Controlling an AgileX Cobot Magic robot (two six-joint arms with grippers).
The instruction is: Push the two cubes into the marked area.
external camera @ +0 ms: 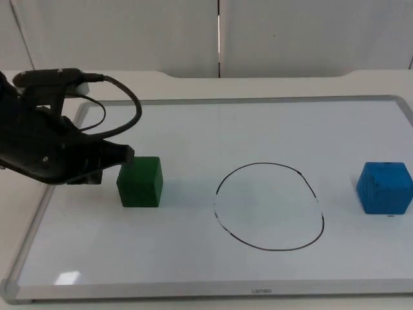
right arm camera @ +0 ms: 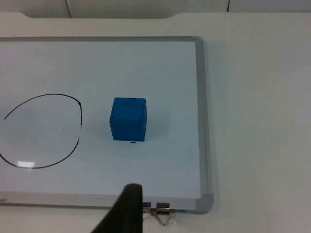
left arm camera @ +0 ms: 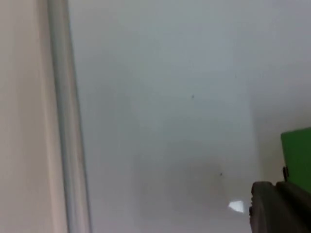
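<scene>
Top view recorded the left gripper [external camera: 119, 157], fingers shut, touching the green cube [external camera: 140, 182] near the whiteboard's [external camera: 193, 278] left edge, the blue cube [external camera: 384, 187] near its right edge, both outside the drawn ring [external camera: 269, 205] at mid-board.

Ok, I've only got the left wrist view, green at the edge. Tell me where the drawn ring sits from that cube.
Observer: The ring lies beyond the green cube, on the side away from the left end effector, with bare board between them.
Operator: Give me the other cube.
Observer: The blue cube stands past the ring's far side, outside the line.
Operator: Report the right arm.
Observer: It waits back off the board, and its wrist view looks at the blue cube.
</scene>
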